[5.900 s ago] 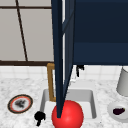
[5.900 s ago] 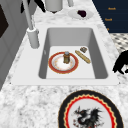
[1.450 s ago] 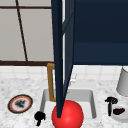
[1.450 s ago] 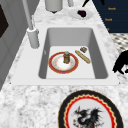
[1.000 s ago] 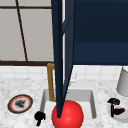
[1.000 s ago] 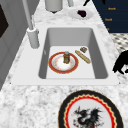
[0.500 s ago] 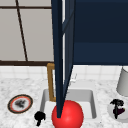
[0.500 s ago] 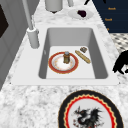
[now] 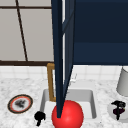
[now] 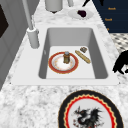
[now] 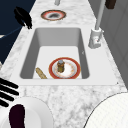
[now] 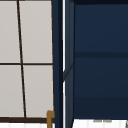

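Sink (image 11: 27, 60) set in a marble counter (image 11: 75, 100). Inside, a red-rimmed plate (image 11: 72, 72) with a small jar (image 11: 60, 65) upright on it, a stick (image 11: 41, 73) just beside. Faucet (image 11: 96, 37) at the right rim. Far off, a patterned plate (image 11: 53, 15). Hand (image 11: 23, 17) hovering at upper left. Straight fingers (image 11: 7, 92) over a white dish (image 11: 37, 112) holding something dark (image 11: 17, 115).

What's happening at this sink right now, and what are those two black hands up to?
Two floating hands are at a kitchen sink. The right hand is over a white plate on the counter to the sink's right, its fingers straight and reaching over the plate, next to a dark object lying on it. The left hand hangs at the sink's front left corner, near a patterned plate. In the basin lie a red-rimmed plate with a small jar on it and a brown stick.
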`<state>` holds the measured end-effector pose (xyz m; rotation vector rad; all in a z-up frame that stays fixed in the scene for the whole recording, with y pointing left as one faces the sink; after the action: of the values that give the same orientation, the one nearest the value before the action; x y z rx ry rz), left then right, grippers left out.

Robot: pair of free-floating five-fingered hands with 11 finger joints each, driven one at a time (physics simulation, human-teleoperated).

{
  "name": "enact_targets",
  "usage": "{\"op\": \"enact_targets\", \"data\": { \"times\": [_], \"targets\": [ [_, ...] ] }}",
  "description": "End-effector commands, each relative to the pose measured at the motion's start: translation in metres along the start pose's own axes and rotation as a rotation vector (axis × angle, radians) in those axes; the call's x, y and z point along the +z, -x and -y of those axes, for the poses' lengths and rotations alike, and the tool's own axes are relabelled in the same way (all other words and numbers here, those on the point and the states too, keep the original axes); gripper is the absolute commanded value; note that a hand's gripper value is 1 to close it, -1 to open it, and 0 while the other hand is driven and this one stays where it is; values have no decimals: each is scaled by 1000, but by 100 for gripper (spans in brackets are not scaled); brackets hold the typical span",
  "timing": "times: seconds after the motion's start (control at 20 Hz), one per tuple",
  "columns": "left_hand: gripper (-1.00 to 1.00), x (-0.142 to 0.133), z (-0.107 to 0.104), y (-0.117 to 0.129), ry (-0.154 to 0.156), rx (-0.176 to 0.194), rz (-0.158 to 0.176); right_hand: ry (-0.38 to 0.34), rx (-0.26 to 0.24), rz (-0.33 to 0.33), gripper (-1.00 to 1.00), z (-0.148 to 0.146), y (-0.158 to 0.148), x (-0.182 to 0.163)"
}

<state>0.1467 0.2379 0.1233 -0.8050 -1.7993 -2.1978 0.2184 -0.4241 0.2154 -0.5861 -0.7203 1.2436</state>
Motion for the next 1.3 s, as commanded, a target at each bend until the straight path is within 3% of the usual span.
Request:
{"op": "enact_targets", "data": {
  "times": [0.0,0.3,0.75,0.85,1.0,1.2,1.25],
  "targets": [
    [0,0,0,0,0,0,0,-9,112,46,-100,-13,3,-19],
    [0,0,0,0,0,0,0,1,105,57,-100,-32,15,-50],
    [0,0,0,0,0,0,0,19,81,45,-100,-17,54,-38],
    [0,0,0,0,0,0,0,-9,58,96,-100,-10,58,-47],
    [0,0,0,0,0,0,0,-10,22,86,-100,-3,67,-60],
    [0,0,0,0,0,0,0,-2,27,47,-100,-3,64,-60],
    [0,0,0,0,0,0,0,-10,53,71,-100,1,66,-71]
  ]
}}
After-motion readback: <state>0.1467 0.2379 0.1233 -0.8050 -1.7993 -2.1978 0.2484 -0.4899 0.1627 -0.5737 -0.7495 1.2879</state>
